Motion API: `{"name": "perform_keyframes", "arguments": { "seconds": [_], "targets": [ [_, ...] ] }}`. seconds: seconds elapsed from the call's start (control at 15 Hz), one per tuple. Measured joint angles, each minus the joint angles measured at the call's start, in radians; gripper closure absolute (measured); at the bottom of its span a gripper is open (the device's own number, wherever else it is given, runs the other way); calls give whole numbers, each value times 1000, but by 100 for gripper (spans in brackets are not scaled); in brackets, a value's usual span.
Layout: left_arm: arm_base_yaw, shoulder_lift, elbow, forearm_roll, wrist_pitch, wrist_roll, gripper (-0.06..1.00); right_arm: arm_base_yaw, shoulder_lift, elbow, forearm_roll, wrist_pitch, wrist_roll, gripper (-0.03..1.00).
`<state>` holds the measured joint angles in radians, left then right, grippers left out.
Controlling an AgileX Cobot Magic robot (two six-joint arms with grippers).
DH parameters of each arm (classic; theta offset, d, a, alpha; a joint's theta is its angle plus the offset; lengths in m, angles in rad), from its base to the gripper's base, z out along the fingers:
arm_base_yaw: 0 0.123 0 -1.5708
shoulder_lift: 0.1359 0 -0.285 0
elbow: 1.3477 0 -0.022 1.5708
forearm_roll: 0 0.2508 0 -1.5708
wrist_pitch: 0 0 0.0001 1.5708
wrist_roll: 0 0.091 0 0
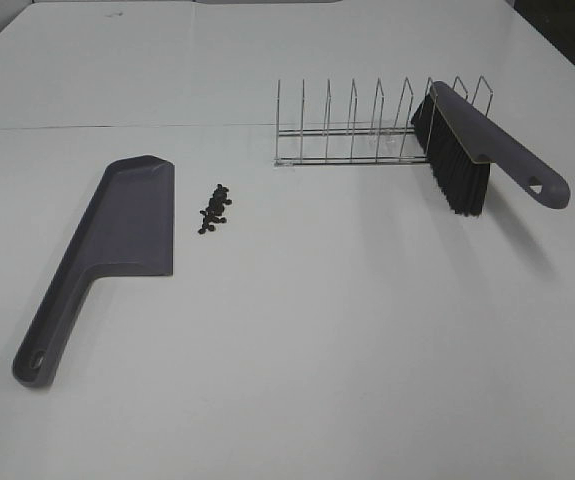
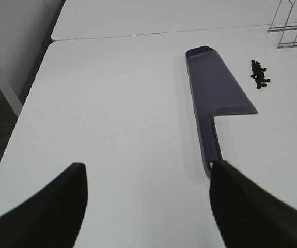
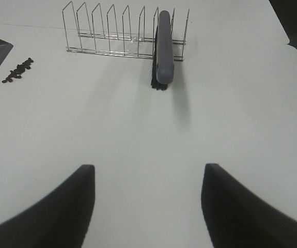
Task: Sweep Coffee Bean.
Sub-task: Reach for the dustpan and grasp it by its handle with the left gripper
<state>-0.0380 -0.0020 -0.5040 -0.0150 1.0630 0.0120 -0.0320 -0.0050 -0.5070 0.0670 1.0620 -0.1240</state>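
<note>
From where I stand, the left pincer [image 2: 147, 170] is spread wide. Its jaws are well apart with only bare white table [image 2: 112, 103] between them, and it pinches nothing. Ahead of it and a little toward its right lies the purple-grey dustpan [image 2: 215, 88], flat on the table. The handle end is nearest the pincer and the broad scoop stretches away from it. The handle's tip sits right by the pincer's right jaw; whether the jaw touches it or merely hangs in front of it I cannot tell from this angle. The coffee beans [image 2: 260, 74] are farther out again, on the scoop's right flank. They form a small dark cluster just beside the dustpan's long straight edge, not quite touching it.

The right pincer [image 3: 148, 168] is likewise parted, jaws apart and holding nothing. Ahead of it, well off, stands a wire rack [image 3: 107, 31]. The brush [image 3: 163, 46] leans in a slot near the rack's right end, almost straight in front of the pincer. Its black bristles point downward and its grey handle points back toward the pincer. From this pincer the beans lie far forward and well to the left, near the rack's left end but apart from it. A corner of the dustpan shows just beyond them.
</note>
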Motion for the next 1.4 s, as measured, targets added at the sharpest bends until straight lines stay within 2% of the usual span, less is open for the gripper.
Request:
{"name": "perform_keyframes", "arguments": {
  "seconds": [1.4],
  "targets": [
    [0,0,0,0,0,0,32,0,0,0,0,0,0,46]
  ]
}}
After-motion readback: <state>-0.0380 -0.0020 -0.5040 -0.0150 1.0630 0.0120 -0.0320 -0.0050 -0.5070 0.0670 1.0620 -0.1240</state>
